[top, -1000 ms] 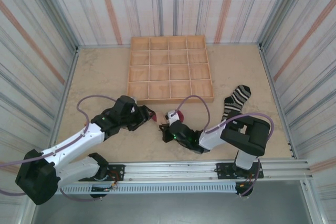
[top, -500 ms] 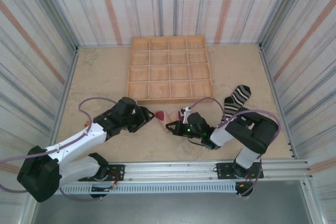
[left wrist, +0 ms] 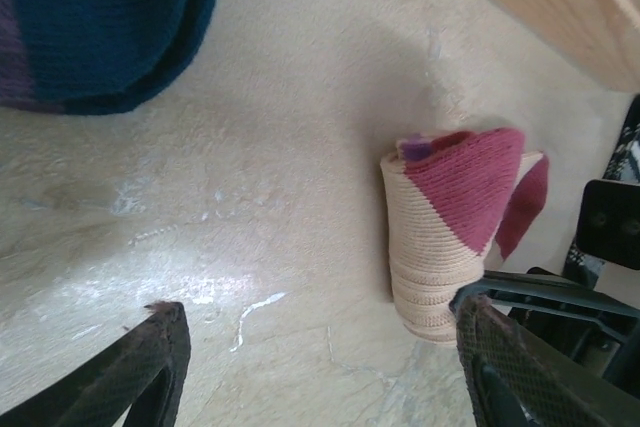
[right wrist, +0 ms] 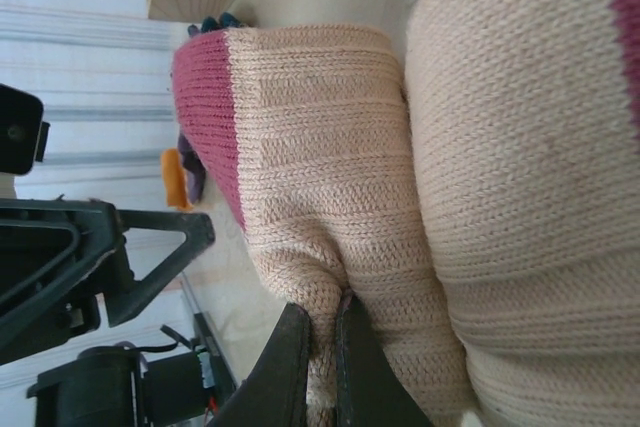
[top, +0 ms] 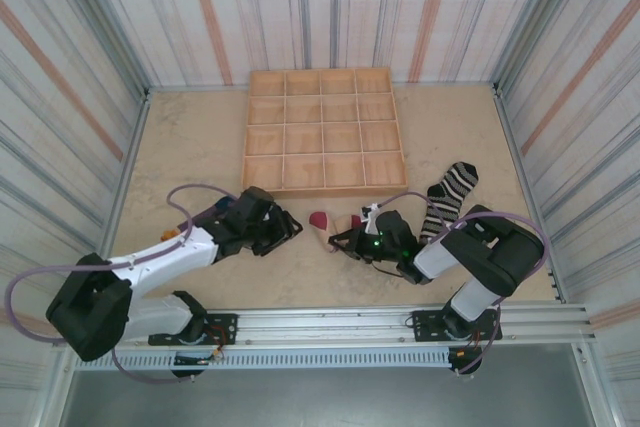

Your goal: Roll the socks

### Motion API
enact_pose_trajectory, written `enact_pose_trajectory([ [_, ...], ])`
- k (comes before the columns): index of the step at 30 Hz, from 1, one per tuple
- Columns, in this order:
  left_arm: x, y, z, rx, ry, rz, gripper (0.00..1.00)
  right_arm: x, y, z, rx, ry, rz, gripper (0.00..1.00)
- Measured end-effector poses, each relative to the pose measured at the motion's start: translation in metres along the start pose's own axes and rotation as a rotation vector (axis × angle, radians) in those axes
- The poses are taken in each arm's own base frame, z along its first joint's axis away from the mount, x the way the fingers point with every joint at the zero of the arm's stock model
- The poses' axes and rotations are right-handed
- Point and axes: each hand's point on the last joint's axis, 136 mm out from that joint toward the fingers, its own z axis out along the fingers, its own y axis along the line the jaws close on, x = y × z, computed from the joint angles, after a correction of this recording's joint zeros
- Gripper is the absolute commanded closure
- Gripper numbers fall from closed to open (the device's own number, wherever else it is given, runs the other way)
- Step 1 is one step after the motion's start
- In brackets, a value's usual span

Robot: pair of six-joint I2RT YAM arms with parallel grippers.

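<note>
The peach sock [left wrist: 450,237], partly rolled with a dark-red patch, lies on the table in front of my left gripper [left wrist: 335,377]. That gripper is open, and its right finger [left wrist: 520,367] stands just beside the roll. My right gripper [right wrist: 322,322] is shut on a fold of the peach sock [right wrist: 330,147]. From above, the peach sock [top: 322,223] sits between the left gripper [top: 290,228] and the right gripper [top: 350,239]. The purple sock's teal toe [left wrist: 100,27] lies at the far left. The black-and-white striped sock [top: 450,190] lies flat to the right.
A wooden tray [top: 325,132] with a grid of compartments stands at the back centre, its front edge close behind the socks. Striped walls enclose the table on three sides. The rail with both arm bases runs along the near edge.
The right gripper has drawn the peach sock to the right and its arm has shifted right. The left gripper has followed rightward and its jaws have narrowed a little.
</note>
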Motion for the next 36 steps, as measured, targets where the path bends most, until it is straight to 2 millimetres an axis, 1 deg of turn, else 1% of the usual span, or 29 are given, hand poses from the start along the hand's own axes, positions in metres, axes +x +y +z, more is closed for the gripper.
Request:
enact_pose_trajectory([
  [3,0.001,-0.005,0.007,-0.001,0.011,0.019,0.32,0.000,-0.002,-0.004,-0.010,0.004,0.021,1.00],
  [8,0.001,-0.013,0.015,-0.002,0.021,0.037,0.32,0.002,-0.004,-0.008,-0.023,0.012,0.025,1.00],
  [13,0.004,-0.027,0.025,0.017,0.033,0.077,0.31,0.003,-0.004,-0.007,-0.037,0.022,0.023,1.00],
  [16,0.011,-0.035,0.034,0.036,0.044,0.106,0.30,0.003,-0.004,-0.006,-0.043,0.026,0.021,1.00],
  [19,0.018,-0.040,0.045,0.039,0.061,0.128,0.31,0.003,-0.004,-0.006,-0.048,0.027,0.019,1.00],
  [24,0.023,-0.048,0.063,0.037,0.071,0.146,0.35,0.004,-0.004,-0.005,-0.055,0.028,0.016,1.00],
  [31,0.019,-0.051,0.078,0.011,0.062,0.132,0.62,0.005,-0.004,-0.003,-0.077,0.034,0.008,1.00],
  [36,0.016,-0.052,0.078,-0.022,0.060,0.132,0.87,0.005,-0.003,0.000,-0.095,0.039,-0.001,1.00],
])
